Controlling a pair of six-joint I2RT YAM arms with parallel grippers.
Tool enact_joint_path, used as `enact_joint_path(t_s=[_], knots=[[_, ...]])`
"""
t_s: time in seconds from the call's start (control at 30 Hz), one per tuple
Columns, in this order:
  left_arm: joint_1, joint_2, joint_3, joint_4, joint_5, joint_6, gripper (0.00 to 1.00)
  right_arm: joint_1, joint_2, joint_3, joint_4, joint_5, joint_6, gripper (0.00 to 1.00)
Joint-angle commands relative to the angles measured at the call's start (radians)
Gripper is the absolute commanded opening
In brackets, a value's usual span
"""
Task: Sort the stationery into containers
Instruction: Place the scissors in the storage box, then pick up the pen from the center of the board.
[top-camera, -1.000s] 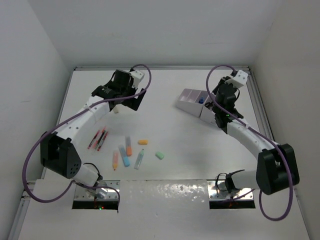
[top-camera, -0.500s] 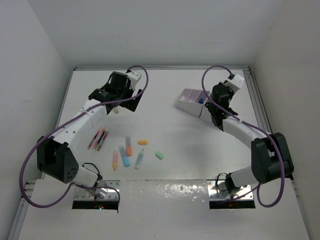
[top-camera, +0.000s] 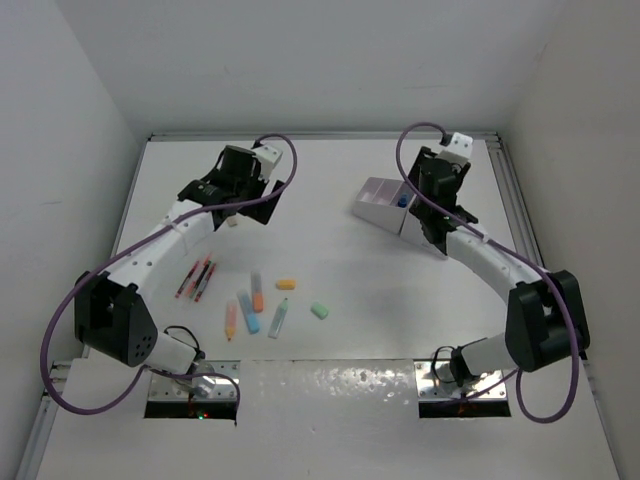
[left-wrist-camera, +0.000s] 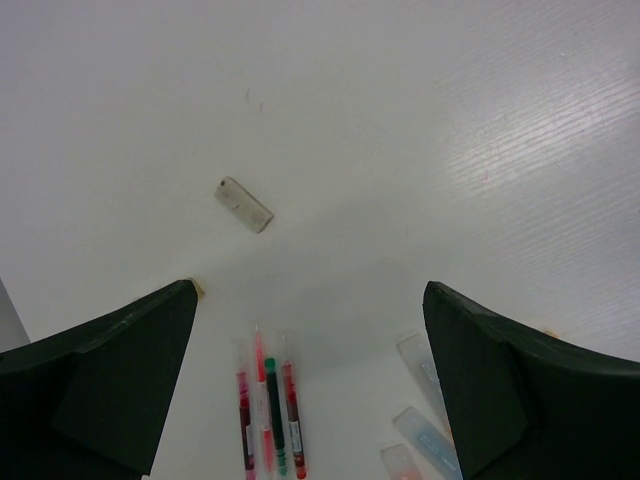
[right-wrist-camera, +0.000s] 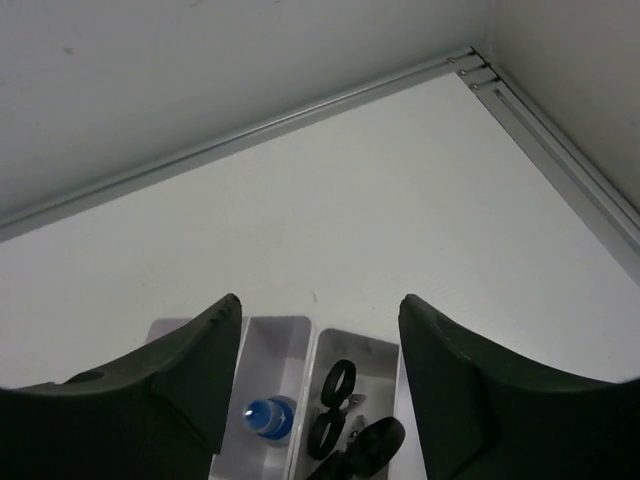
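Nearest my bases, short markers lie loose on the table (top-camera: 400, 290): an orange marker (top-camera: 231, 320) and a blue marker (top-camera: 247, 312) side by side, two more just beside them. A green eraser (top-camera: 320, 311) sits to their right and an orange eraser (top-camera: 286, 284) a little farther in. Left of these, the thin red pens (left-wrist-camera: 268, 420) are bunched together, parallel. Farther on, my left gripper (left-wrist-camera: 308, 290) hangs above the table, jaws wide apart, nothing held. A pale eraser (left-wrist-camera: 244, 204) lies alone beyond the pens, untouched. Far right, the white organizer (top-camera: 372, 212) stands on the table, with my right gripper (right-wrist-camera: 320, 300) over it, jaws spread and empty. Inside are a blue-capped bottle (right-wrist-camera: 268, 418) in one compartment and black scissors (right-wrist-camera: 340, 400) in the next.
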Motion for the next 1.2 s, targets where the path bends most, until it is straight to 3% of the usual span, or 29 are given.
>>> enact_joint_path(t_s=[0.0,0.07,0.1,0.13,0.2,0.23,0.27,0.3,0.37,0.47,0.6,0.67,0.83,0.97,1.17], knots=[[0.011,-0.042,-0.011,0.042,-0.009,0.003,0.93,0.039,-0.086,0.078,-0.031,-0.063,-0.121,0.62],[0.016,-0.048,-0.016,0.042,0.002,0.006,0.84,0.057,-0.127,0.093,-0.041,-0.141,-0.224,0.5],[0.016,-0.053,-0.019,0.037,0.006,0.009,0.69,0.082,-0.138,0.115,-0.087,-0.264,-0.261,0.34],[0.016,-0.054,-0.022,0.034,0.011,0.012,0.6,0.096,-0.146,0.133,-0.125,-0.335,-0.32,0.25],[0.017,-0.07,-0.046,0.011,0.029,0.024,0.42,0.135,-0.149,0.193,-0.293,-0.534,-0.345,0.11],[0.017,-0.074,-0.057,0.001,0.034,0.029,0.37,0.146,-0.144,0.204,-0.325,-0.607,-0.347,0.09],[0.02,-0.091,-0.091,-0.007,0.041,0.028,0.33,0.162,-0.141,0.205,-0.39,-0.677,-0.357,0.14],[0.025,-0.099,-0.111,-0.025,0.052,0.028,0.28,0.194,-0.135,0.184,-0.45,-0.733,-0.368,0.26],[0.057,-0.125,-0.164,-0.044,0.095,0.006,0.26,0.256,-0.128,0.111,-0.472,-0.779,-0.378,0.46],[0.106,-0.151,-0.238,-0.039,0.185,0.038,0.31,0.319,-0.121,0.025,-0.471,-0.82,-0.302,0.57],[0.111,-0.159,-0.281,-0.021,0.235,0.127,0.45,0.382,-0.117,-0.061,-0.446,-0.795,-0.235,0.6],[0.097,-0.165,-0.28,-0.007,0.223,0.094,0.45,0.404,-0.109,-0.083,-0.455,-0.746,-0.198,0.6],[0.03,-0.23,-0.305,0.055,0.294,-0.145,0.45,0.432,-0.106,-0.083,-0.543,-0.69,-0.141,0.63],[-0.087,-0.275,-0.315,0.036,0.229,-0.337,0.44,0.447,-0.134,-0.137,-0.558,-0.699,-0.157,0.64],[-0.243,-0.254,-0.378,-0.044,0.094,-0.567,0.45,0.449,-0.256,-0.35,-0.371,-0.719,-0.117,0.64]])
